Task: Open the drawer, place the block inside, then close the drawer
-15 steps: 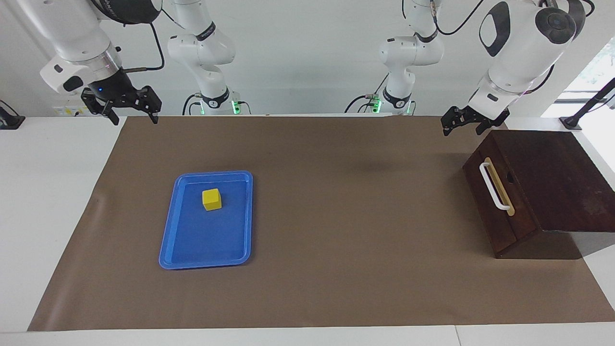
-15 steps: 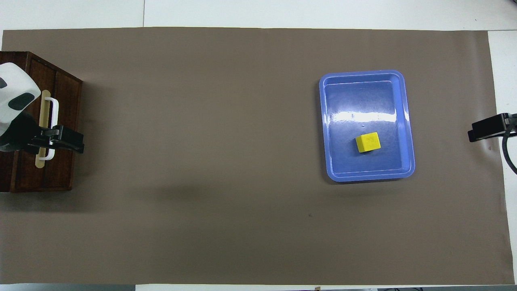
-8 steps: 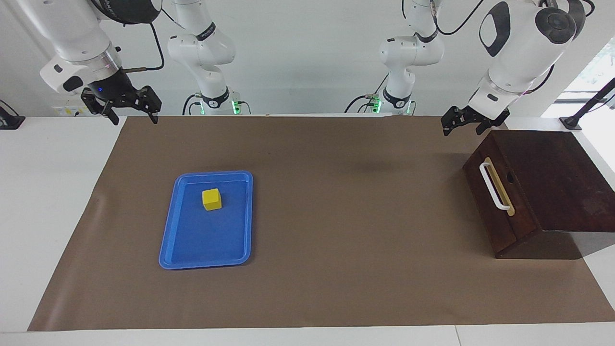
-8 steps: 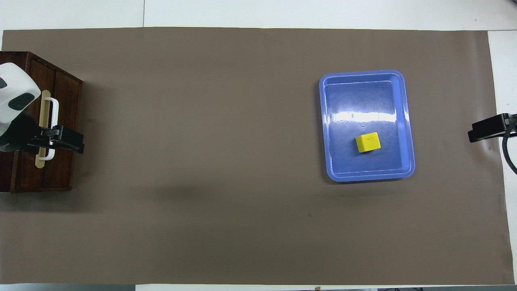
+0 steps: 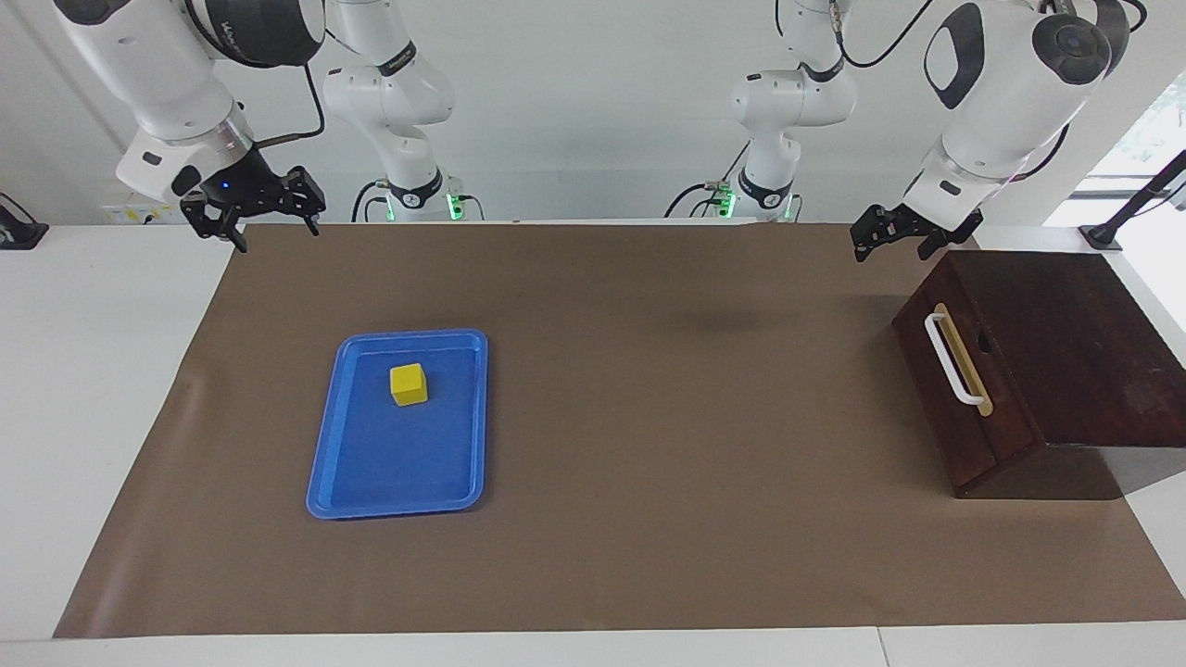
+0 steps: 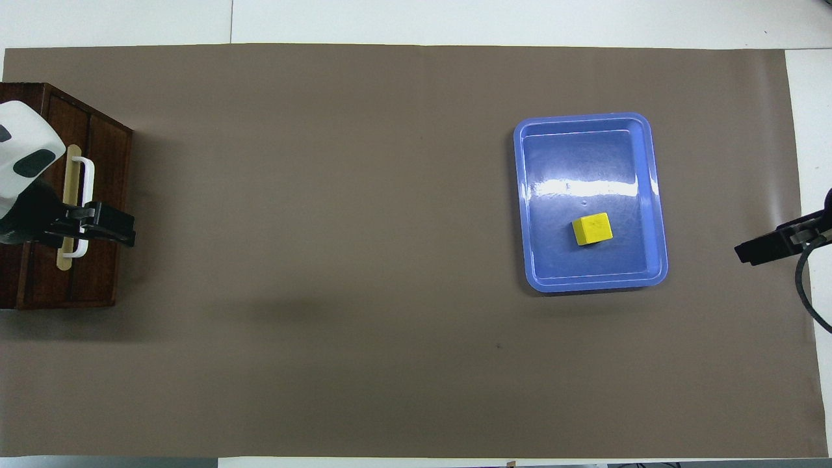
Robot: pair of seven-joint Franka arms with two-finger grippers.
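1. We are looking at a white worktop (image 5: 111, 389) covered by a brown mat (image 5: 649, 519), with a pale wall above the arms.
2. We are seeing the right gripper (image 5: 252, 211) shifting since half a second ago: it is swinging in over the mat's short edge at the right arm's end, its fingers spread and empty. In the overhead view it is edging in toward the blue tray (image 6: 656, 195).
3. We are reading that as the start of a reach for the block (image 5: 408, 384), which is sitting untouched in the tray, in the half nearer to the robots.
4. We are finding the left gripper (image 5: 897, 235) unmoved, hanging just above the wooden box (image 5: 1066, 324) at the corner nearest the robots, fingers spread and holding nothing.
5. We are noting the drawer (image 5: 954, 389) is fully shut, its white handle (image 5: 951, 359) untouched, so opening it is not yet begun.
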